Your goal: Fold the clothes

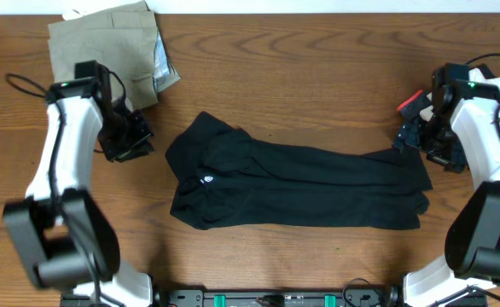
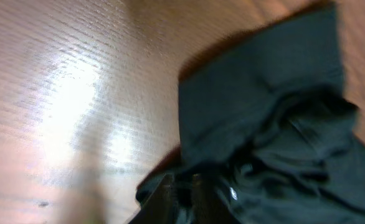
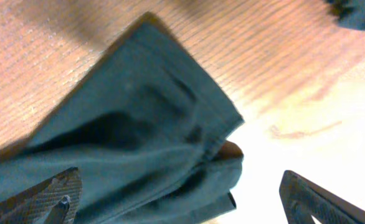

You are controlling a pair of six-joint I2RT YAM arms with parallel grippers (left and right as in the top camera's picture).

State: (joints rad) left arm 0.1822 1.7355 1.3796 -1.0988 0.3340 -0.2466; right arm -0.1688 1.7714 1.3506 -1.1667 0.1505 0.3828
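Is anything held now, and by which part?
Nothing is held. The right gripper is open near the leg end of the black trousers; the left gripper is beside their waist, apart.

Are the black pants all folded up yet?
Not fully. The black pants lie stretched out long across the table, legs stacked together, not bundled small.
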